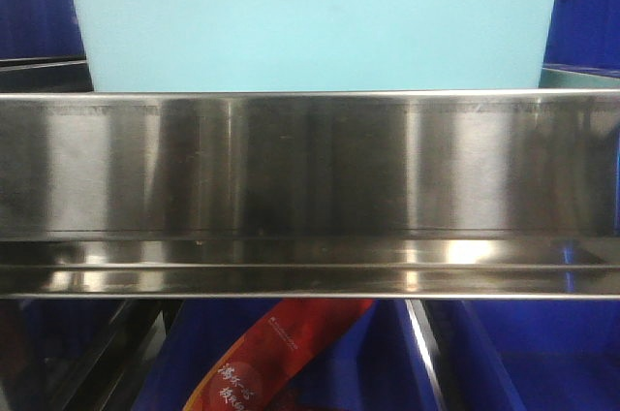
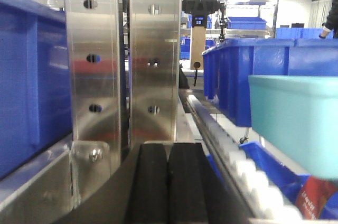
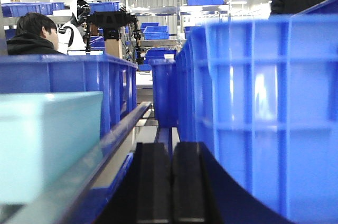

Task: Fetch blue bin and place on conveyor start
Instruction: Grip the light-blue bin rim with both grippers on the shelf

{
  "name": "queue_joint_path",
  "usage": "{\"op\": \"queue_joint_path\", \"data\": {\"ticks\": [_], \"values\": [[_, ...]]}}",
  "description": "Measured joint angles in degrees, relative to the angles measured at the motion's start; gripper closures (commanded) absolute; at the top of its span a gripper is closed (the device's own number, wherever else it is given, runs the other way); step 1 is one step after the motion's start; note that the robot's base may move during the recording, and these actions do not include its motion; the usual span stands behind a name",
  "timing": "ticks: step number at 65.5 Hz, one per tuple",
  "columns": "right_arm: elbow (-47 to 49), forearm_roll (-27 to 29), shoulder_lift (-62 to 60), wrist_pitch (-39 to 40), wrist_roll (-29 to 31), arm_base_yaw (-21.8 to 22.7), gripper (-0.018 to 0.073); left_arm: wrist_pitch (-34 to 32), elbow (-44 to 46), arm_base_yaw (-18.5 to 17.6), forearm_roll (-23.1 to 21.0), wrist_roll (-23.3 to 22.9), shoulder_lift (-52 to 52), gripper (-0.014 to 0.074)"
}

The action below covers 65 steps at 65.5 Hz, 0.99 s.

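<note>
Here, one blue bin (image 1: 310,28) behind one steel rail (image 1: 310,188), left fingers (image 2: 150,187) together, right fingers (image 3: 153,187) together

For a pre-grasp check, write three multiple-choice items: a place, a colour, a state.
1. Seen from the front, relative to the steel rail, the blue bin stands: A) under it B) behind and above it C) in front of it.
2. The packet below the rail is: A) red B) green C) white.
3. The left gripper is: A) shut, empty B) shut on the bin C) wide open.
Answers: B, the bin's wall rises over the rail; A, the wrapper shows red; A, the fingers meet with nothing between them.
</note>
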<state>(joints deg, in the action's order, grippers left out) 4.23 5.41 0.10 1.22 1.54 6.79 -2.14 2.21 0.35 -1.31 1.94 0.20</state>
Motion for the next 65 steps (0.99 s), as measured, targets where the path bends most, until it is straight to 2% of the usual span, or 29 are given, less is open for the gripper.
{"op": "queue_joint_path", "data": {"ticks": [4, 9, 11, 15, 21, 28, 39, 47, 55, 65], "values": [[4.8, 0.1, 0.0, -4.1, 0.0, 0.0, 0.0684, 2.1, 3.7, 0.0, 0.0, 0.0, 0.0, 0.0638], [10.5, 0.1, -0.1, -9.2, 0.0, 0.0, 0.0559, 6.2, 8.6, 0.0, 0.5, 0.0, 0.0, 0.0515], [13.2, 0.1, 0.0, -11.0, 0.0, 0.0, 0.0496, 7.7, 11.1, 0.0, 0.8, 0.0, 0.4, 0.0474], [17.0, 0.2, 0.8, -14.9, 0.0, 0.0, 0.0342, 11.0, 14.8, 0.0, 1.3, 0.0, 1.7, 0.0332], [21.4, 0.3, 2.8, -19.0, 0.0, 0.0, 0.0124, 14.7, 20.3, 0.0, 1.3, 0.0, 4.7, 0.0187], [22.6, 0.4, 4.7, -21.0, 0.0, 0.0, -0.0017, 15.9, 24.0, 0.0, 1.3, 0.0, 8.0, 0.0119], [23.0, 0.6, 6.5, -23.1, 0.6, 0.0, 0.0001, 20.1, 28.2, -1.4, 1.3, 0.0, 12.9, 0.0120], [25.4, 4.2, 9.1, -26.1, 6.2, 0.0, 0.0001, 26.3, 32.6, -3.6, 1.3, 0.4, 18.0, 0.0120], [29.1, 11.9, 14.1, -31.0, 14.7, 0.0, 0.0001, 29.8, 36.9, -9.0, 0.8, 1.1, 23.5, 0.0120], [33.8, 17.6, 22.6, -34.8, 17.7, -2.4, 0.0001, 31.9, 41.6, -17.0, 0.4, 1.3, 32.6, 0.0120]]}}
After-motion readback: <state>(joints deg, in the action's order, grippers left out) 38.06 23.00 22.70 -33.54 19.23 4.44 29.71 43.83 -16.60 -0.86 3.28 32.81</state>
